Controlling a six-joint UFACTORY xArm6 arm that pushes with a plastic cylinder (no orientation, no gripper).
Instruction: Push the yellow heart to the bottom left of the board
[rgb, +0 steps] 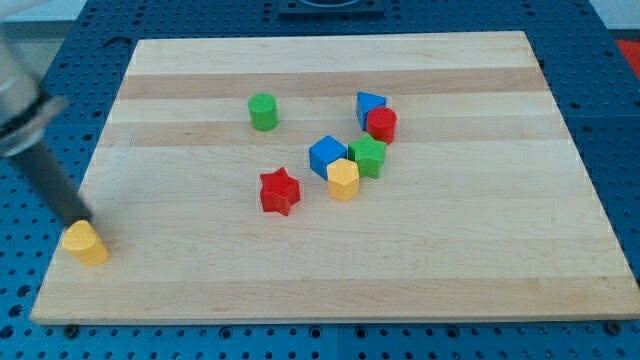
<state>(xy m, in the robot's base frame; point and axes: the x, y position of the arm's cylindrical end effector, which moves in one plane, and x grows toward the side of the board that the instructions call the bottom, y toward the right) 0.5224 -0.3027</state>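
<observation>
The yellow heart lies near the board's bottom left corner, close to the left edge. My dark rod comes down from the view's upper left, and my tip rests at the heart's upper edge, touching it or nearly so.
The wooden board sits on a blue pegboard table. A green cylinder lies upper middle. A red star lies mid-board. A cluster holds a blue cube, yellow hexagon, green star, red cylinder and blue triangle.
</observation>
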